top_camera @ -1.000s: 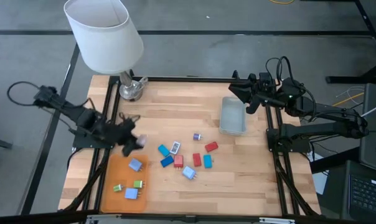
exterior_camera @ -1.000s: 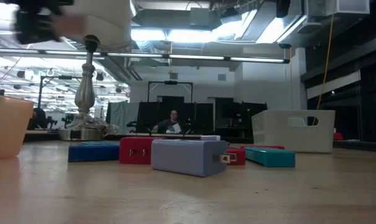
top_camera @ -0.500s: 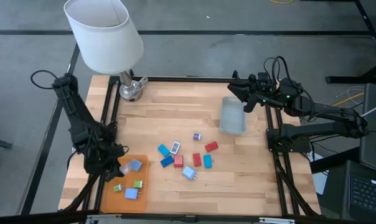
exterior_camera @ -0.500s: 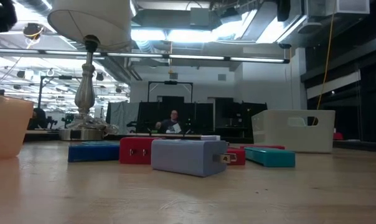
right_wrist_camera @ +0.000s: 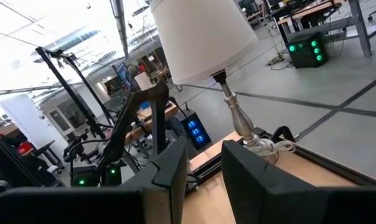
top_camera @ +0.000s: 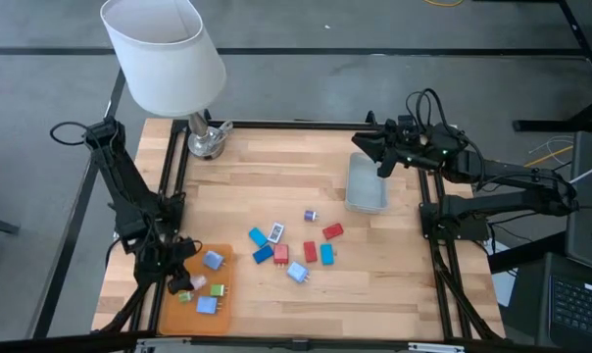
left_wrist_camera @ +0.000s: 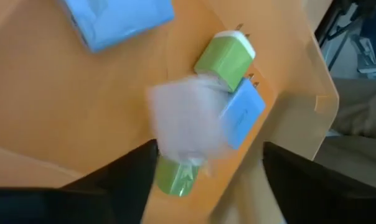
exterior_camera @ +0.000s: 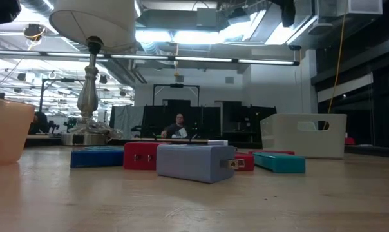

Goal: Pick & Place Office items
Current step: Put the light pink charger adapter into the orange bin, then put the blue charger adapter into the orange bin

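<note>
My left gripper (top_camera: 181, 277) (left_wrist_camera: 206, 152) hangs open, tipped down over the orange tray (top_camera: 178, 312). A pale pink piece (left_wrist_camera: 185, 121) shows blurred between its spread fingers, touching neither, above the tray's floor; in the high view the pink piece (top_camera: 198, 282) is by a green piece (top_camera: 218, 290). Light blue pieces (top_camera: 213, 260) (top_camera: 207, 305) and another green piece (top_camera: 185, 295) lie in the tray. Several blue, red and teal pieces (top_camera: 280, 253) lie loose on the table's middle. My right gripper (top_camera: 382, 162) (right_wrist_camera: 203, 165) waits part open, level, above the bin's far end.
A grey-blue bin (top_camera: 367, 183) stands at the right. A lamp with a white shade (top_camera: 164, 54) and a metal foot (top_camera: 206, 140) stands at the far left corner. The tray's raised wall (exterior_camera: 8, 129) shows at the low view's left. Bare wood lies along the near edge.
My left gripper has swung from the table's middle toward the near left, down over the tray, turning as it went. It has let go of the pale pink piece, which is dropping from its fingertips toward the tray.
</note>
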Tool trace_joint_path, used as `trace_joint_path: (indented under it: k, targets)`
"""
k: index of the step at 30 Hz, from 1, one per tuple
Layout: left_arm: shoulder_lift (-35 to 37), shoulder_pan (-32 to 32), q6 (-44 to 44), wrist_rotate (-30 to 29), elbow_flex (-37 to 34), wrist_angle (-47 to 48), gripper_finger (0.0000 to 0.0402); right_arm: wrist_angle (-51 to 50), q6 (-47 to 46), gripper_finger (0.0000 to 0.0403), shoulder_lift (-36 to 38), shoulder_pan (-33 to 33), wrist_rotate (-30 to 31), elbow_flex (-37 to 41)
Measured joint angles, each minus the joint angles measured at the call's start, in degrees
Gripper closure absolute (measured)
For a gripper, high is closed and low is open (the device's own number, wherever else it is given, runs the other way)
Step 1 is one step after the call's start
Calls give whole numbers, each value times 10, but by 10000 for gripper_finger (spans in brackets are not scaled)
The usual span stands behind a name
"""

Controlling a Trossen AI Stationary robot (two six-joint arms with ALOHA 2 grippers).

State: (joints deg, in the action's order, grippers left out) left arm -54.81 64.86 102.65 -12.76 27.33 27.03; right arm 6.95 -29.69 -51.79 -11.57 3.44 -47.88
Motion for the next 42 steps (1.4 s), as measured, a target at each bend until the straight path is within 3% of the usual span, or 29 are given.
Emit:
trace_joint_path:
  k: [4,13,21,27,34,37,42]
  targets:
    - [-1,0,2,4,0,-15,76,15,0,302,0,0,-11,0]
    - [42,-66,-54,4,0,-14,83,35,2,302,0,0,-13,0]
    - [90,-268,-247,91,5,13,102,38,3,302,0,0,-32,0]
    - [68,-453,-465,155,66,81,107,38,1,302,0,0,-46,0]
    - [-56,-657,-709,209,190,142,107,38,5,302,0,0,-46,0]
    - [-146,-706,-824,198,258,146,107,40,8,302,0,0,-46,0]
    - [-300,-736,-1018,170,363,107,107,49,26,302,0,0,-45,0]
